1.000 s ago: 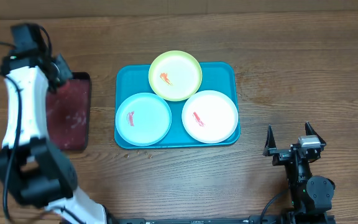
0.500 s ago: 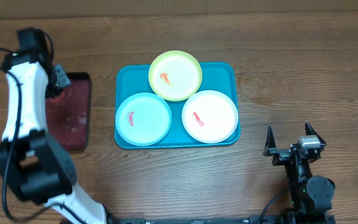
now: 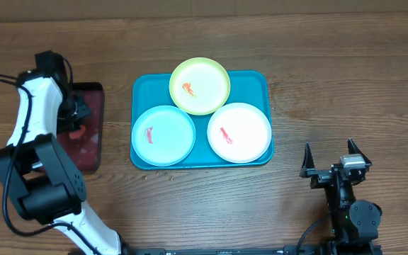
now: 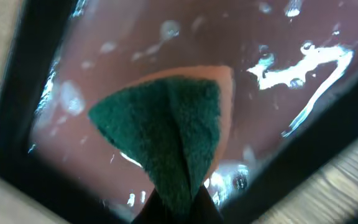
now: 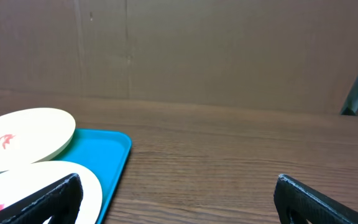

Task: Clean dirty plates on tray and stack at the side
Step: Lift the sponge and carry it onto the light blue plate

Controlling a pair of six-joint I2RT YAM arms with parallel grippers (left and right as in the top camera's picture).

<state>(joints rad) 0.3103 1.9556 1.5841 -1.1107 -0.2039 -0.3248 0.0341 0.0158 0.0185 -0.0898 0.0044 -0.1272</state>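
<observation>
The teal tray holds three plates, each with a red-orange smear: light blue at front left, yellow-green at the back, white at front right. My left gripper is left of the tray, over a dark red tray. In the left wrist view it is shut on a green and orange sponge that hangs just over the wet red surface. My right gripper is open and empty at the front right. The right wrist view shows it facing the white plate, the yellow-green plate and the tray corner.
The dark red, black-rimmed tray lies left of the teal tray and holds water droplets. A few crumbs lie on the wooden table in front of the teal tray. A brown wall stands behind the table.
My left gripper has moved from the back edge of the dark red tray to over its middle, carrying the sponge. The right arm and the plates have not moved.
</observation>
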